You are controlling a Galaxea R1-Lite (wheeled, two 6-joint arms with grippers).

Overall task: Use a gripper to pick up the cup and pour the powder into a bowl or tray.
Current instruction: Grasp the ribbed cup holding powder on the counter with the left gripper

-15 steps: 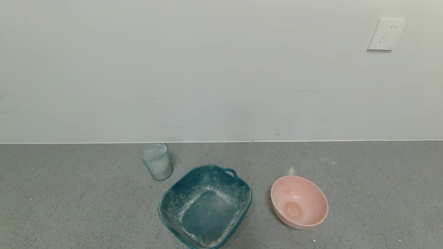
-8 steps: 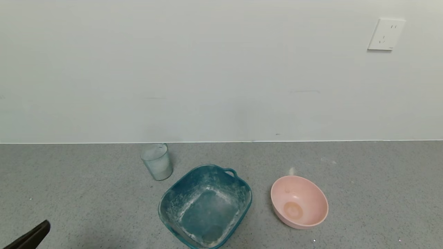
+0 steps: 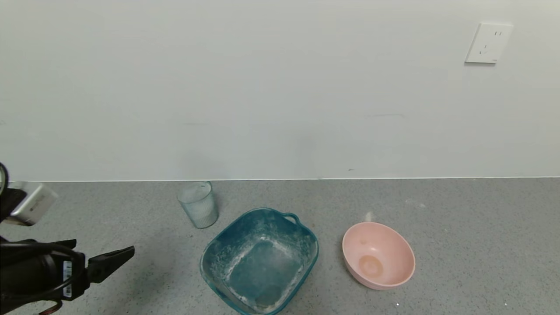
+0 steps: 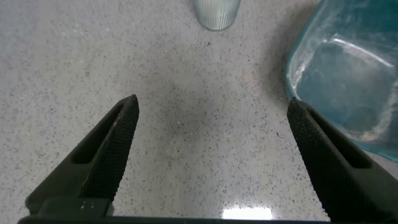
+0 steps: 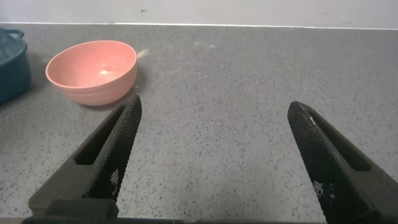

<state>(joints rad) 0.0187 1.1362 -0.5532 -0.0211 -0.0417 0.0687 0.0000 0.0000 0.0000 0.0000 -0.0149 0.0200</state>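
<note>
Now in from the left, left pincer [image 3: 111, 260] gapes empty, bare counter [image 3: 144, 227] before cup [image 3: 198, 210], tray [image 3: 260, 260] alongside.

Head camera looked down at the counter [image 3: 459, 245]; left wrist camera shared its tray [image 4: 348, 81], right wrist camera its pink bowl [image 5: 93, 71].

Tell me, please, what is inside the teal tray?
The teal tray holds only thin white powder smears on its floor and walls; no heap, no object. Its near inner wall is hidden by the rim.
</note>
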